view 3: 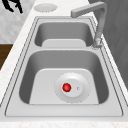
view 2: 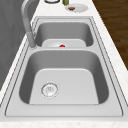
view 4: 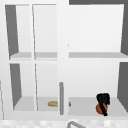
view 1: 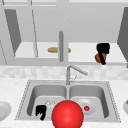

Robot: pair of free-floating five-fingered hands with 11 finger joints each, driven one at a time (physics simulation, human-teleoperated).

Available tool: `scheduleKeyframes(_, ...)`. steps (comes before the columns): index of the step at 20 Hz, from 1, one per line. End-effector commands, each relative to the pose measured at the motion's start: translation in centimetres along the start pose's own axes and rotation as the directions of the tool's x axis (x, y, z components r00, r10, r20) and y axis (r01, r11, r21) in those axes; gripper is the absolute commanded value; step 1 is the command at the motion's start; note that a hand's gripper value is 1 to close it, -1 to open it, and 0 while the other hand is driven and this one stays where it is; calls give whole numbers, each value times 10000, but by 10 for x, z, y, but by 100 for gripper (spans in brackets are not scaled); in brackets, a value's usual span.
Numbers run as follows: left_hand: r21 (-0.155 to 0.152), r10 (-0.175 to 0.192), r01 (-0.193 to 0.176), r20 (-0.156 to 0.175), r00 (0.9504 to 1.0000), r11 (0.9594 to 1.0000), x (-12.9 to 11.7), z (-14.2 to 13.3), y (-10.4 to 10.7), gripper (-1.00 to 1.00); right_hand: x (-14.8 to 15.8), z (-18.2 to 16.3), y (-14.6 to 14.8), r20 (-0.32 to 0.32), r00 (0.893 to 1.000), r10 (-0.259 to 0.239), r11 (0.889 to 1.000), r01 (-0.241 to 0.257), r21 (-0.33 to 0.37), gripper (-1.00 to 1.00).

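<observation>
The right hand [view 1: 102,51] is up in the open wall cabinet [view 4: 75,111], on its lowest shelf, with its fingers curled down over an orange ball [view 1: 99,58]; the ball sits just beneath and slightly left of the palm, held in the hand. It appears again in the upper view [view 4: 103,99], clamped the same way. Well to the hand's left on that shelf lies a tan bread roll [view 1: 53,49], long axis sideways. The left hand [view 1: 41,111] hangs low before the sink [view 1: 30,86], fingers curled on nothing. Below, the right basin holds a plate [view 3: 72,87] carrying a small red fruit [view 3: 66,87]. A large red ball [view 1: 67,114] sits in front.
</observation>
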State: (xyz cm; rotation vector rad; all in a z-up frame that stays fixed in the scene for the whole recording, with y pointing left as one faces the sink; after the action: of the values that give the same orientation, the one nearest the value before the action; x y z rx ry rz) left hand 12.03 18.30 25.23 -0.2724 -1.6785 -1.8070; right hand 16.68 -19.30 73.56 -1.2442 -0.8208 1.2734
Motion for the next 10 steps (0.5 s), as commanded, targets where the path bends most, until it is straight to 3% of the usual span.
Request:
scheduleKeyframes(1,0,0,0,0,10000,10000,0,0,0,0,22,-23,-6,-234,9997,-45,10000,46,43,100)
scheduleKeyframes(10,0,0,0,0,10000,10000,0,0,0,0,56,-89,-28,-173,9998,-27,10000,28,56,100)
